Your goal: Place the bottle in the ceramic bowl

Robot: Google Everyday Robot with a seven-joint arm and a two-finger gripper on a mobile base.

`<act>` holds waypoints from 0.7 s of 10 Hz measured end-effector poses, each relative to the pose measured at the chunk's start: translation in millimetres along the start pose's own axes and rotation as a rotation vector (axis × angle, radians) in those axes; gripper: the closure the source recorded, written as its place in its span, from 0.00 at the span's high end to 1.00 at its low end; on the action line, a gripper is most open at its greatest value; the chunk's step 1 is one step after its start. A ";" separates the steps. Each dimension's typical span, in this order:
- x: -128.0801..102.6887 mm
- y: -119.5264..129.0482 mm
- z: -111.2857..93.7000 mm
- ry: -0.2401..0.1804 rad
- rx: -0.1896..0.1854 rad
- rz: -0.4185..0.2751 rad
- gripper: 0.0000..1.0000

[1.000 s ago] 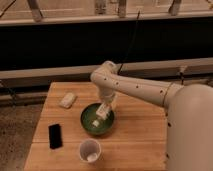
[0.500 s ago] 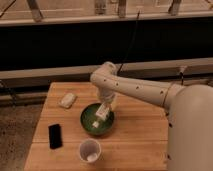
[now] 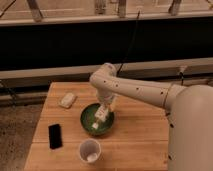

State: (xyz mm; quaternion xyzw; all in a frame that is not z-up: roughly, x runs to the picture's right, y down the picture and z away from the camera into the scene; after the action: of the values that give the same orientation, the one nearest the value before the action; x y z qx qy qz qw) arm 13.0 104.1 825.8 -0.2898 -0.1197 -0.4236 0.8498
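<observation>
Claw [image 3: 105, 105] over ceramic bowl [image 3: 88, 119]; grip unclear, bottle [image 3: 99, 117] indistinct beneath.

**Hidden and cut off in the camera view**

The gripper [image 3: 103, 113], just left of the frame's centre over the ceramic bowl [image 3: 88, 120], blends with the pale bottle [image 3: 100, 116]; where one ends and the other begins cannot be told. The bottle's label and cap are too blurred to separate. The arm [image 3: 135, 90] covers the bowl's upper right rim. The robot's body [image 3: 192, 130] is cut off by the right and bottom edges. A small pale thing inside the white cup [image 3: 90, 150], lower centre, is too small to identify.
</observation>
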 end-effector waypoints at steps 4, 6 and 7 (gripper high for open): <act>-2.8 -2.4 -1.8 0.002 0.002 -0.011 0.48; -4.1 -3.6 -2.7 0.003 0.001 -0.017 0.55; -4.8 -3.9 -2.7 0.003 -0.001 -0.021 0.56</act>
State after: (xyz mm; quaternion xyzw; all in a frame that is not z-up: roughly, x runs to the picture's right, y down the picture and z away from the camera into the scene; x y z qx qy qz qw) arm 6.9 103.8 823.0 -0.2881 -0.1211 -0.4330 0.8455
